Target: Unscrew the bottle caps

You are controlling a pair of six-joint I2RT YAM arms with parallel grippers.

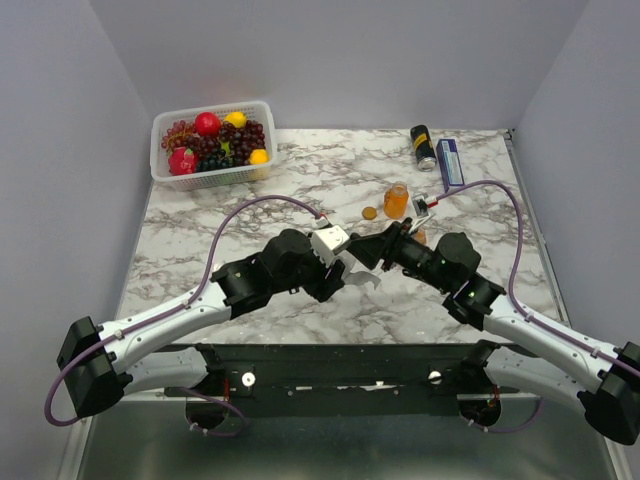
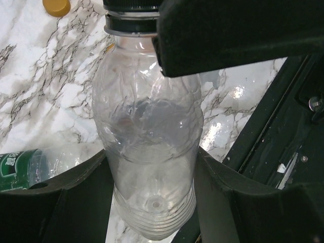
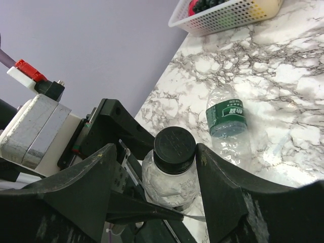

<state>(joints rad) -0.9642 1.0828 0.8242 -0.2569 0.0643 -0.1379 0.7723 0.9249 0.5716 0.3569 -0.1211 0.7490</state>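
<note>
Your left gripper [image 2: 152, 157] pinches the clear bottle [image 2: 147, 101] by its body, mid-table. Your right gripper [image 3: 154, 149] is spread around its black cap [image 3: 174, 144], with a gap on one side. At 2 o'clock of the cap lies a second clear bottle [image 3: 226, 119]; the white writing on its green label [image 3: 225, 115] is unreadable. A loose orange cap [image 2: 56, 6] sits on the marble table [image 2: 30, 91] at 11 o'clock.

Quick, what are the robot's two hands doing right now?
Left gripper: closed on the clear bottle.
Right gripper: open, jaws either side of the black cap, not gripping yet.
</note>
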